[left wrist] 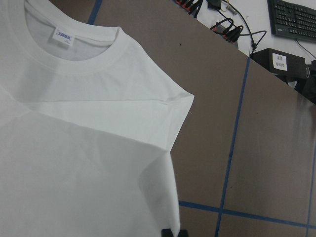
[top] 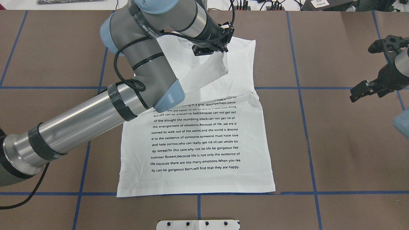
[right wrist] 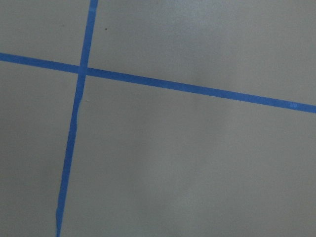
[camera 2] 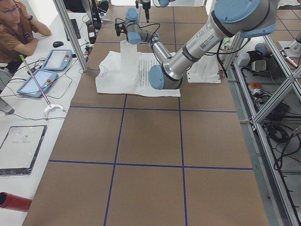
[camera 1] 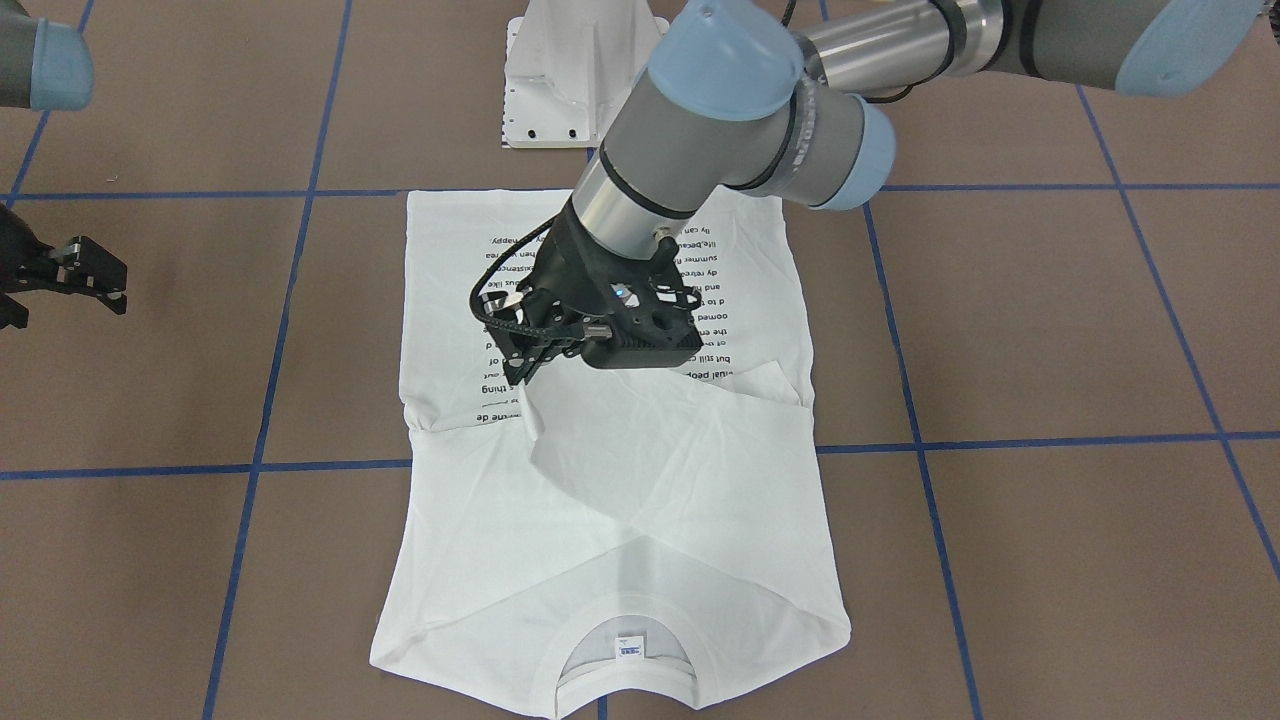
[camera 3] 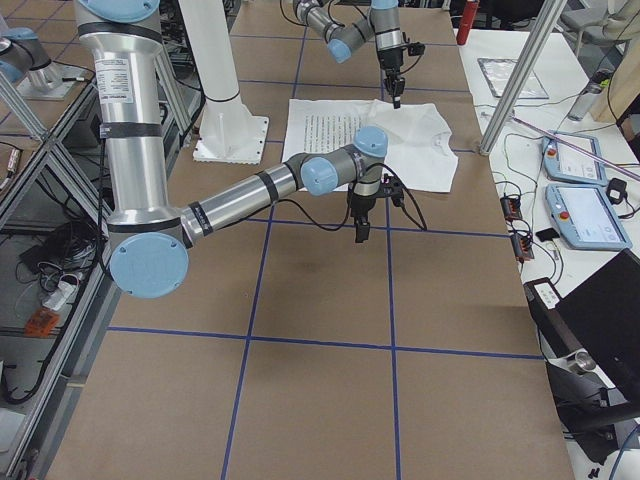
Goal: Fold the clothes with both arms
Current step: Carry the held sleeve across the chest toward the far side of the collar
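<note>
The white shirt (camera 1: 620, 520) lies flat on the brown table, text side up (top: 195, 143), with its collar (camera 1: 620, 680) and neck label (left wrist: 64, 37) at the end far from the robot. My left gripper (camera 1: 525, 385) hovers over the shirt's middle and is shut on a sleeve end, holding it lifted so the fabric hangs in a strip (camera 2: 127, 56). Its fingertips (left wrist: 173, 232) pinch the cloth. My right gripper (top: 354, 94) is open and empty, off the shirt over bare table (camera 1: 110, 285).
The white flared pedestal (camera 1: 570, 70) stands at the robot's edge behind the shirt hem. Blue tape lines (right wrist: 81, 69) grid the table. Beyond the far edge are an operator (camera 2: 19, 23), tablets (camera 2: 47, 68) and aluminium posts (camera 3: 510, 80).
</note>
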Controlling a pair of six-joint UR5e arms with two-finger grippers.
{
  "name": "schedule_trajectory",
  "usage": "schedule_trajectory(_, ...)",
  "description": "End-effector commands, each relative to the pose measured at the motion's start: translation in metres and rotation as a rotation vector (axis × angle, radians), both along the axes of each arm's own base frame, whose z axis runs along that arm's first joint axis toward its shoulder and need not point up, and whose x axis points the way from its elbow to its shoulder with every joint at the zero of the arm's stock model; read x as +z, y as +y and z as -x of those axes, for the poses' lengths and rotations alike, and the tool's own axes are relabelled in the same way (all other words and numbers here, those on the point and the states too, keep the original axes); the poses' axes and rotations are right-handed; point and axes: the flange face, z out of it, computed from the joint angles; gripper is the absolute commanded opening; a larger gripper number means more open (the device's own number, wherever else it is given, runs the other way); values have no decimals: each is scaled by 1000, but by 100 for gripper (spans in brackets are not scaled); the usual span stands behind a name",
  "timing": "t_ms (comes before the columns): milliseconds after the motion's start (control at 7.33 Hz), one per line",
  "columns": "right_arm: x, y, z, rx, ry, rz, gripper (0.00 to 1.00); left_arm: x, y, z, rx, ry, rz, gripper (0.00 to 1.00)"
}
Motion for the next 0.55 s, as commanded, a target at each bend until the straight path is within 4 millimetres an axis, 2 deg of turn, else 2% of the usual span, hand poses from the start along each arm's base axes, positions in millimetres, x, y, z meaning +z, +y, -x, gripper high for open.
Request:
schedule_trajectory(0, 3, -2, 2, 0, 2, 6, 100, 3, 27, -61, 21, 2, 15, 0)
schedule_trajectory(136, 2, -3, 2, 2, 2, 5, 100, 4, 38, -76, 22, -4, 13, 0)
schedule_trajectory(409, 0, -6, 4, -1, -2, 3, 100, 14, 42, -89, 35, -20, 20, 0)
